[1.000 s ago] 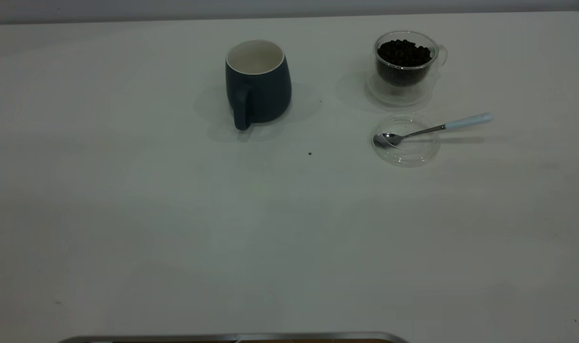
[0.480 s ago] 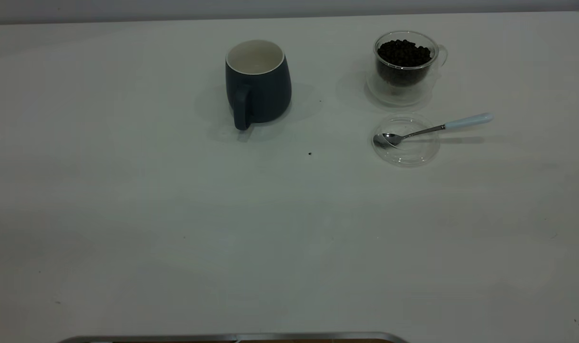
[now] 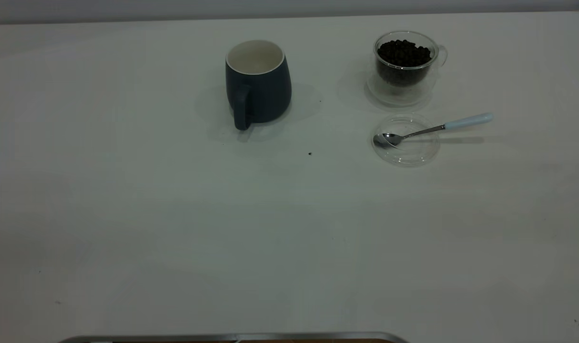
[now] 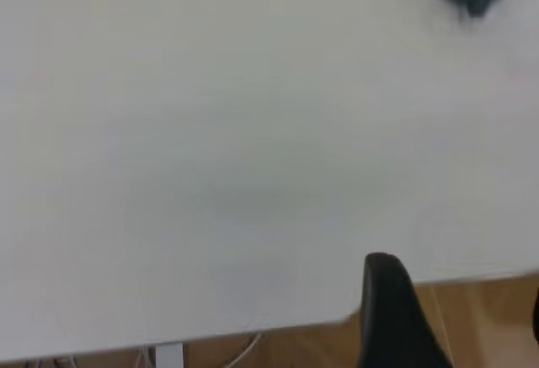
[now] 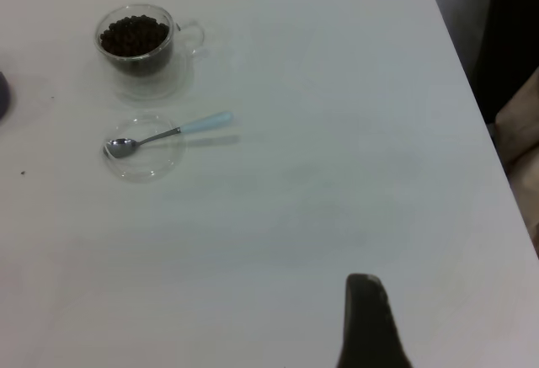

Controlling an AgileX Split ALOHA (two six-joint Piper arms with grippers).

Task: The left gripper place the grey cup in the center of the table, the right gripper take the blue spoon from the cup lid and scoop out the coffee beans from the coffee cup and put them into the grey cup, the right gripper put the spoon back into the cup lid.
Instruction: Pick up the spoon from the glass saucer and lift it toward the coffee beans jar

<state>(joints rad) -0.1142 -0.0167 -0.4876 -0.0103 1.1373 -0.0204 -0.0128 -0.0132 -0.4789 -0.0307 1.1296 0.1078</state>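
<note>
While the right gripper is open, the grey cup [image 3: 258, 82] stands near the table's [image 3: 175, 238] far edge. Beside the coffee cup [image 3: 405, 64], the blue spoon [image 3: 432, 128] rests in the cup lid [image 3: 405, 140].

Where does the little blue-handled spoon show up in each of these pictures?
Exterior view: the spoon lies at upper right, bowl in the clear lid, in front of the glass cup of beans.
Left wrist view: not in it.
Right wrist view: spoon at upper left.
Shared landmark: the glass cup of beans.
</note>
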